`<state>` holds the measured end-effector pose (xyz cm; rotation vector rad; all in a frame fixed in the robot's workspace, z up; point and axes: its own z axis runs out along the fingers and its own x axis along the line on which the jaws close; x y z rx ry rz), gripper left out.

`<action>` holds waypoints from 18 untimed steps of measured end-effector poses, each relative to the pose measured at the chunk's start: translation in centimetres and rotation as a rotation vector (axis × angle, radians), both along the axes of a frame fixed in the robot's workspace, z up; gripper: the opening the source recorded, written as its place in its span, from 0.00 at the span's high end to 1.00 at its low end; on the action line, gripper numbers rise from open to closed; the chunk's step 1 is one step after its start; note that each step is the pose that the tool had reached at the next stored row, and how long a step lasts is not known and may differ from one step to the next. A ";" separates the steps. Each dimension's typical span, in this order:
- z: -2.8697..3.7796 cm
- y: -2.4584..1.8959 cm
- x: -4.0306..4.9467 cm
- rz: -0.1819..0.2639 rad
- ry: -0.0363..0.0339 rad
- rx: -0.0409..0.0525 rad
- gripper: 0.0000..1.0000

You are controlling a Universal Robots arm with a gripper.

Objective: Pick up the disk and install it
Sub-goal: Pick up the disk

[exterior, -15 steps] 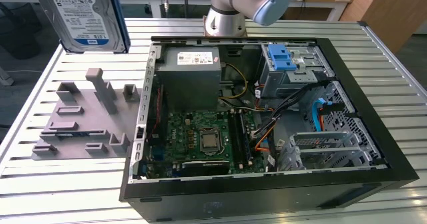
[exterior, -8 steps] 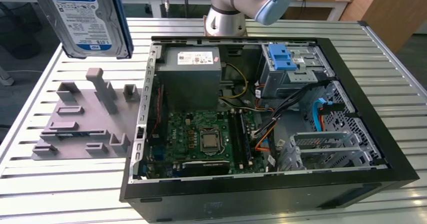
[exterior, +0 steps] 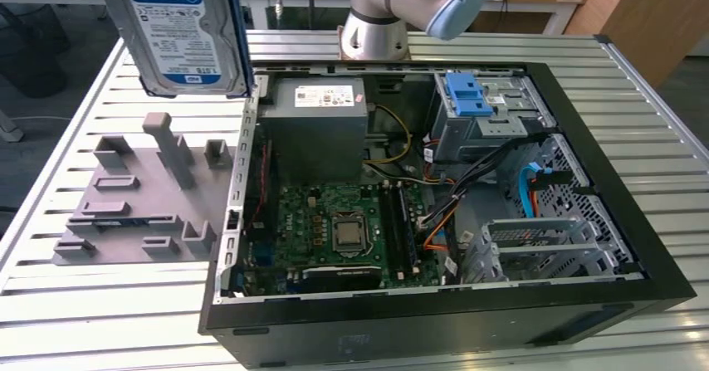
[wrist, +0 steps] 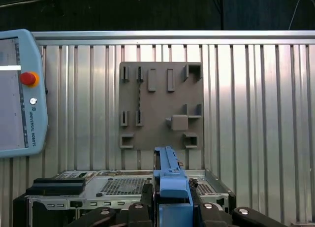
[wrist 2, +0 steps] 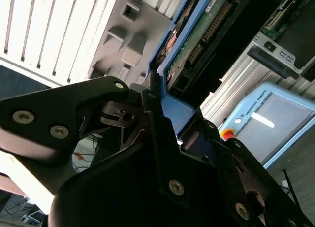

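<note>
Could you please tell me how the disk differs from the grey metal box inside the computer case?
The disk hangs upright above the table, clamped in the gripper; the grey box sits inside the open case. The disk carries a large white-and-blue label and a blue frame; the grey box only a small white sticker. The disk is a thin slab, the grey box deep. Both are rectangular grey metal.
</note>
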<state>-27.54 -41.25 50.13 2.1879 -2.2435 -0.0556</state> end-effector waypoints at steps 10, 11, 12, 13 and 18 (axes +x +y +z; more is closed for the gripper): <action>-0.08 0.00 4.41 0.000 0.0024 -0.0001 0.64; -0.09 0.00 4.83 0.000 0.0026 -0.0001 0.64; -0.10 0.00 5.24 0.000 0.0028 -0.0001 0.64; -0.11 0.00 5.65 0.000 0.0032 -0.0001 0.64; -0.17 -0.01 7.55 0.000 0.0047 0.0000 0.64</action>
